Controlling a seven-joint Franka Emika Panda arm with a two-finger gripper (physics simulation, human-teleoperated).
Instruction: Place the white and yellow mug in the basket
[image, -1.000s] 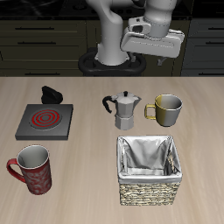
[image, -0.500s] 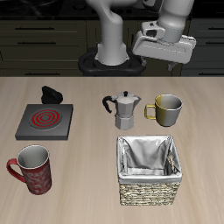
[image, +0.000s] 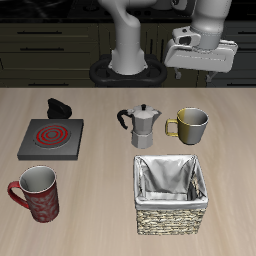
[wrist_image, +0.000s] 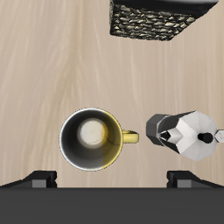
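- The white and yellow mug (image: 190, 124) stands upright on the tabletop (image: 100, 210), well apart from the end effector and outside the basket; before it, the bigger things of the scene.
- The tabletop is a pale wooden surface that carries everything here; dark cabinets run behind it.
- The Franka arm (image: 128, 40) rises from its round base at the back of the tabletop, and its end effector (image: 202, 72) hangs high above the back part of the tabletop, over the area behind the mug, touching nothing.
- The end effector's fingers (wrist_image: 39, 179) stand wide apart in the wrist view, with the mug and the moka pot showing between them far below; nothing is held.
- The basket (image: 172, 194), square and woven in straw colour with a grey-white cloth lining, sits near the tabletop's front edge, just in front of the mug and the moka pot; nothing can be seen inside it.
- A square grey stove plate (image: 50, 138) with a red spiral burner lies flat, level with the moka pot but well apart from it.
- A red patterned mug (image: 36, 192) with a white inside stands near the front edge, in front of the stove plate, far from the basket.
- The moka pot (image: 142, 124), silver with a black handle and knob, stands just beside the white and yellow mug.
- The white and yellow mug has a glossy grey-white outside with yellow on the handle side, a whitish inside (wrist_image: 91, 136), and its loop handle turned toward the moka pot; the two are close but apart.
- A small black object (image: 57, 106) lies behind the stove plate; what it is I cannot tell.
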